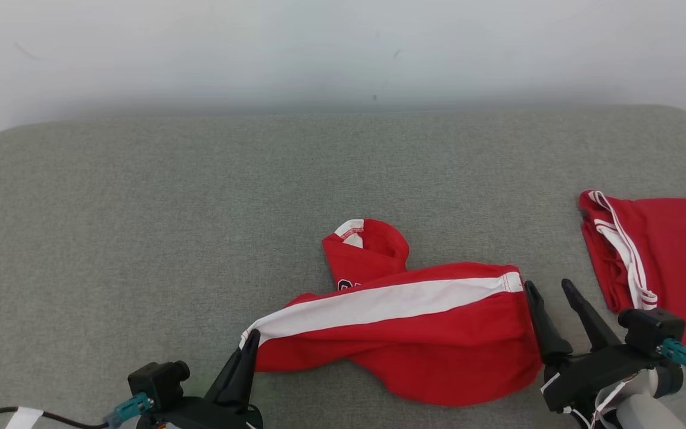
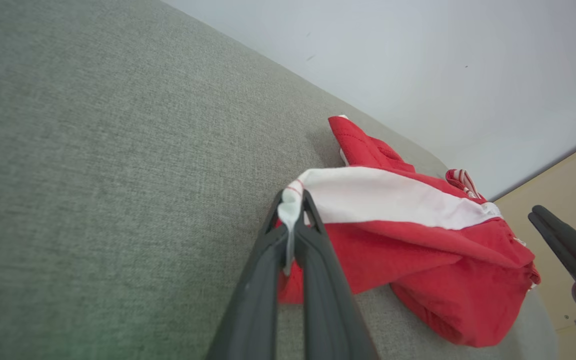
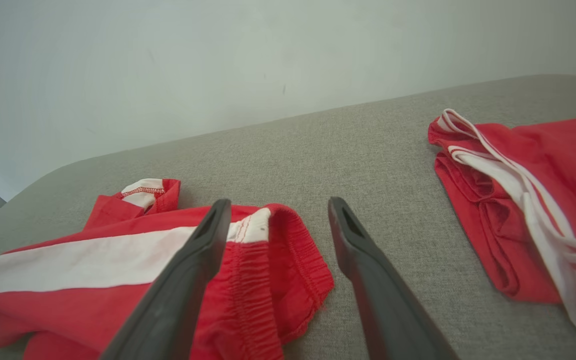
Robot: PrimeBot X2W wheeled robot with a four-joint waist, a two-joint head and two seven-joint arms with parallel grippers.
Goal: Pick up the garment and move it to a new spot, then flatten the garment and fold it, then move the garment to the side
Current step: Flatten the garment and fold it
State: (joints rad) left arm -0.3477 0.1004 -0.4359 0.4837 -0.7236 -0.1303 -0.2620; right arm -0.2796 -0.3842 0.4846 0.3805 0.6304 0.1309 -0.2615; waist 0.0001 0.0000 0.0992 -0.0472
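Observation:
A red garment [image 1: 414,333] with a broad white stripe lies crumpled on the grey padded table [image 1: 140,208], near the front middle. My left gripper [image 1: 251,341] is shut on the garment's left end, and the left wrist view shows the white hem [image 2: 290,202] pinched between the dark fingers [image 2: 318,260]. At the garment's right end, by the elastic waistband [image 3: 268,255], my right gripper [image 1: 551,289] stands open. Its left finger [image 3: 193,265] lies over the waistband and its right finger [image 3: 363,260] over bare table.
A second red garment [image 1: 658,256] with thin white stripes lies folded at the table's right edge, just beyond my right gripper. A pale wall [image 1: 343,47] rises behind the table. The table's left and far parts are bare grey fabric.

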